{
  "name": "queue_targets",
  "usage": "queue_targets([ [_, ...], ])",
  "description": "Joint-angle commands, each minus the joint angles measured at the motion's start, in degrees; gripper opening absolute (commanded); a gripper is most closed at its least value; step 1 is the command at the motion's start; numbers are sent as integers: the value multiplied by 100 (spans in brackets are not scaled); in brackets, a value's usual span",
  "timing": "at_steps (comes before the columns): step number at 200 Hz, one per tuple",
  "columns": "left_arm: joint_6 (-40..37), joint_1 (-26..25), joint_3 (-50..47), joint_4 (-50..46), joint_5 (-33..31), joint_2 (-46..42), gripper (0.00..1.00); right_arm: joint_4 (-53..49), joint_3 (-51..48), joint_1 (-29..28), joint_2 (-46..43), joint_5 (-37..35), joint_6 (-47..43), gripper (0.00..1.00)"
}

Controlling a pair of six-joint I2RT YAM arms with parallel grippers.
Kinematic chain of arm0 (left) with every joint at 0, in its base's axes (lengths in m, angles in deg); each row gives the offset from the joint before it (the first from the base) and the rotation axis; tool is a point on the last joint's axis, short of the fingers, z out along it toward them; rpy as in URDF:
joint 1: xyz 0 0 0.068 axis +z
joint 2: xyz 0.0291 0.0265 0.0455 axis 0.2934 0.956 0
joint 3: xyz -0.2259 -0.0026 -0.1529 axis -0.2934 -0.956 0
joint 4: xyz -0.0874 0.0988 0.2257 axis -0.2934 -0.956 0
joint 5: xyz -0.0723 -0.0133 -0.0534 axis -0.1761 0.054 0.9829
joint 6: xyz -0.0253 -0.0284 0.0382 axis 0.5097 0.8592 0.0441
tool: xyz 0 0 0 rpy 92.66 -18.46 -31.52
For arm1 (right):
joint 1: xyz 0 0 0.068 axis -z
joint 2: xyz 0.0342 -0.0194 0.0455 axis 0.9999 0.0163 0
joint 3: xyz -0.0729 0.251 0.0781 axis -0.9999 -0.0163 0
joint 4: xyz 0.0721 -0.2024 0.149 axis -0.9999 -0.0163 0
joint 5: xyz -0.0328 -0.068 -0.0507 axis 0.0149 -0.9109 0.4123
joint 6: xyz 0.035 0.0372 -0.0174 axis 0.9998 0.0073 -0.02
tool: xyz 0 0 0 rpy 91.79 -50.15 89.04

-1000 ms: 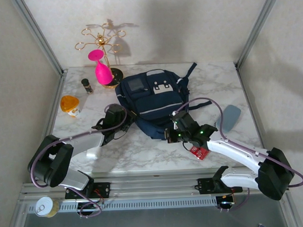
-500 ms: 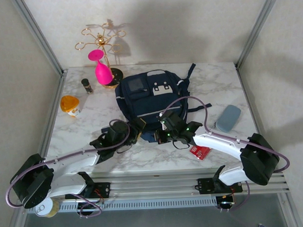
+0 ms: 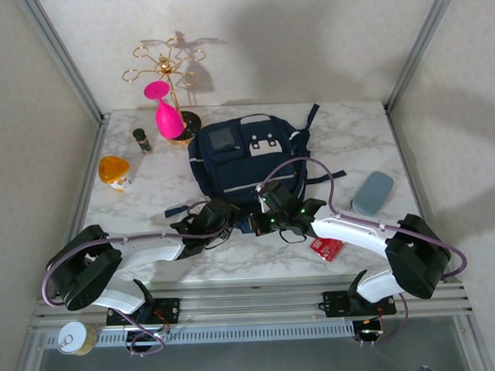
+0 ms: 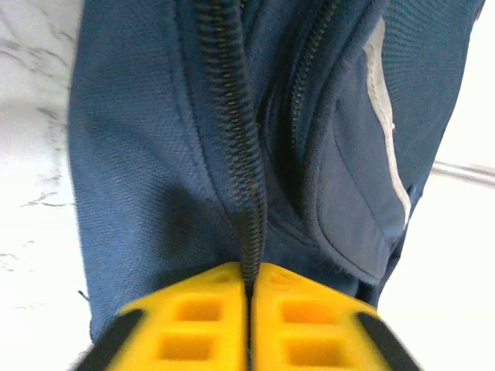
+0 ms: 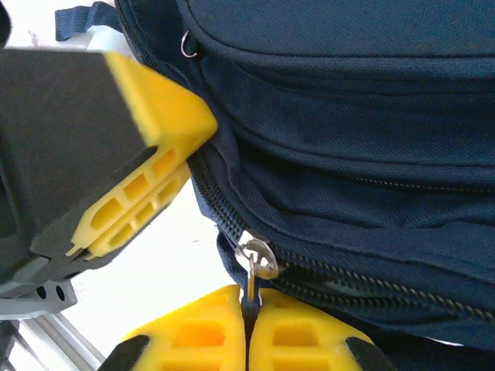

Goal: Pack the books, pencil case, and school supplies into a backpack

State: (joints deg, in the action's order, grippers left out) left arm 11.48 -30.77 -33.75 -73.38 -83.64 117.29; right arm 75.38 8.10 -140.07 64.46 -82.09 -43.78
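The left gripper (image 4: 249, 290) has its yellow fingers pressed flat together on the near edge of the backpack (image 4: 131, 154), a line of dark zipper teeth (image 4: 236, 139) running down into the seam between them. Just to its right the right gripper (image 5: 249, 297) is likewise clamped tight, pinching the silver zipper pull (image 5: 257, 259) that hangs from the bag's lower zipper track. The right wrist camera catches the left gripper's fingers (image 5: 166, 116) close by at the left, against the same navy fabric. Seen from above, the left gripper (image 3: 224, 212) and right gripper (image 3: 269, 220) meet side by side at the near end of the backpack (image 3: 246, 157), which lies flat at the middle of the marble table (image 3: 150, 189), front pockets and white-grey patches facing up, straps trailing to the far right. The grey-blue pencil case (image 3: 373, 192) lies on the table to the right of the bag, apart from it, and the red packet of school supplies (image 3: 326, 248) sits by the table's near edge, just beside the right arm (image 3: 355, 230). At the far left stand a gold branched stand (image 3: 166, 66) with a pink goblet-shaped object (image 3: 165, 113) by it, a small dark bottle (image 3: 141, 139) and, nearer, an orange cup (image 3: 114, 171)
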Motion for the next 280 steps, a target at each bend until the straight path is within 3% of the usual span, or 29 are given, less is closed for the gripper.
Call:
queue_targets([
  [1, -183, 90, 40, -711, -996, -379, 0, -399, 81, -71, -113, -71, -147, 0],
  [22, -765, 560, -179, -1315, -1026, -876, 0, -545, -302, -4, -517, 52, -333, 0],
  [64, -2439, 2466, -828, -1529, -57, -1867, 0, -981, -877, 601, -1066, 9, -664, 0],
  [83, -2837, 2822, -711, -1548, 383, -1931, 0, -687, -619, 566, -901, 327, -841, 0],
  [100, -2942, 2809, -615, -1325, 811, -1871, 3, -303, -254, 359, -607, 587, -759, 0],
  [116, -2964, 2781, -527, -1301, 1192, -1964, 42, -72, 58, 85, -283, 585, -728, 0],
  [126, -2875, 2613, -486, -1437, 1207, -2182, 54, 35, 227, -42, -83, 578, -699, 0],
  [162, -1544, 1594, -686, -2161, 805, -3001, 62, 444, 230, -148, 140, 682, -433, 0],
  [185, -526, 617, -993, -1413, 436, -3096, 64, 348, 183, -162, 171, 528, -511, 0],
  [206, -112, 118, -858, -564, 421, -2353, 68, 371, 140, -163, 210, 532, -578, 0],
  [240, 170, -210, -406, -426, 24, -1225, 58, 415, 97, -158, 228, 452, -621, 0],
  [280, 123, 81, -688, -801, -557, -1317, 4, 66, -111, -148, 6, -430, -472, 0],
])
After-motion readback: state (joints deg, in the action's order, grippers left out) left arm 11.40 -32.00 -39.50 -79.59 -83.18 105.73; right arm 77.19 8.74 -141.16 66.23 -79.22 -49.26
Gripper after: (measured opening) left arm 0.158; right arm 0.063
